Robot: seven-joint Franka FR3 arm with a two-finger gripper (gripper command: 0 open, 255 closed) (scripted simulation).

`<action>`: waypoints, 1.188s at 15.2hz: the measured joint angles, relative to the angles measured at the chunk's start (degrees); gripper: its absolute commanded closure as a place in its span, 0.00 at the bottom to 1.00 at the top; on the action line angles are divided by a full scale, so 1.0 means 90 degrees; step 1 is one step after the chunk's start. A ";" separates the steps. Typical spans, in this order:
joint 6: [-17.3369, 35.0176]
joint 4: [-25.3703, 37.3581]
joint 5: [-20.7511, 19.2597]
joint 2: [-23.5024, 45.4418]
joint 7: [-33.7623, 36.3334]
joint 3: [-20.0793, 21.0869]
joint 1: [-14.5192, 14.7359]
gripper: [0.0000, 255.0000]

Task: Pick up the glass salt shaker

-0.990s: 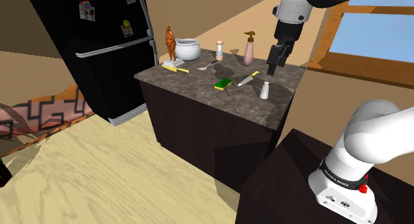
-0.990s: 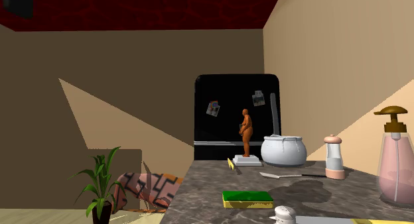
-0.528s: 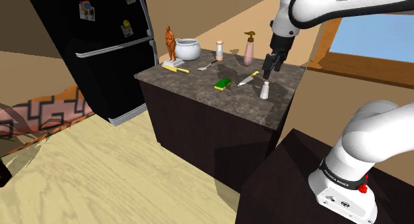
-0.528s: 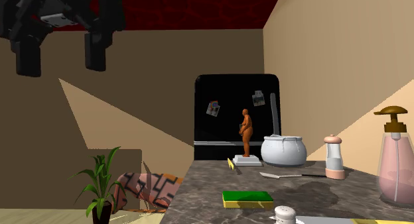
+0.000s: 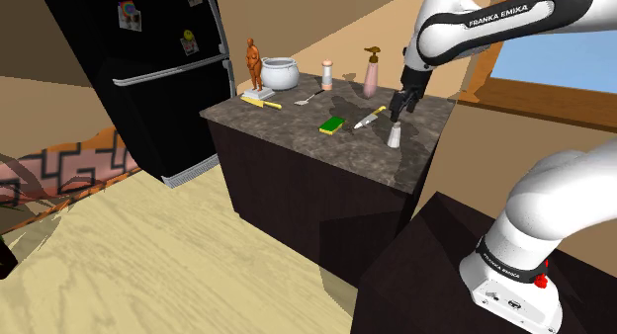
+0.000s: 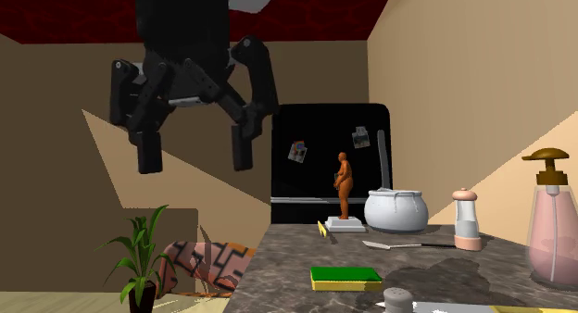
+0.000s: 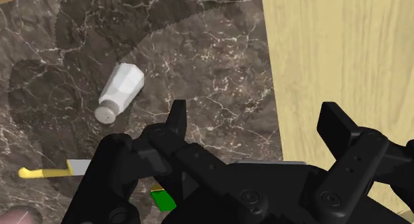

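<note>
The salt shaker (image 5: 395, 135), drawn white with a grey perforated cap, is seen standing upright on the marble countertop (image 5: 287, 125), near the edge closest to the stand and just beside the blade of a yellow-handled knife (image 5: 369, 117); a green and yellow sponge (image 5: 334, 124) is set a little further along, and a pink soap dispenser (image 5: 371, 73) is kept well apart at the back. The gripper (image 6: 195, 156) is held above the shaker with its jaws spread wide and nothing between them, presumably so that the narrow body can be straddled on the way down. In the wrist view the shaker is found ahead of the fingers (image 7: 177, 116) and off to one side of the gap, not between them, so a small sideways correction is judged necessary before any descent. How much height is left cannot be read with confidence, though the shaker appears untouched. Care is called for because the knife lies so near: a finger lowered on that side could nudge it, and a tall, light shaker is easily tipped by an off-centre squeeze.
</note>
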 measured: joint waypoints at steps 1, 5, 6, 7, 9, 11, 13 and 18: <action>0.0201 -0.0032 -0.0020 0.0141 -0.0035 -0.0070 -0.0038 0.00; 0.1066 0.0051 -0.0048 0.0959 -0.0316 -0.0463 -0.0189 0.00; 0.1195 0.0141 -0.0027 0.1148 -0.0362 -0.0531 -0.0205 0.00; 0.1383 0.0199 0.0002 0.1366 -0.0441 -0.0626 -0.0227 0.00; 0.1740 0.0286 0.0076 0.1755 -0.0593 -0.0798 -0.0268 0.00; 0.2055 0.0439 0.0209 0.2170 -0.0814 -0.0996 -0.0305 0.00; 0.2360 0.0683 0.0433 0.2677 -0.1080 -0.1188 -0.0325 0.00; 0.2878 0.1095 0.1013 0.3558 -0.1617 -0.1434 -0.0393 0.00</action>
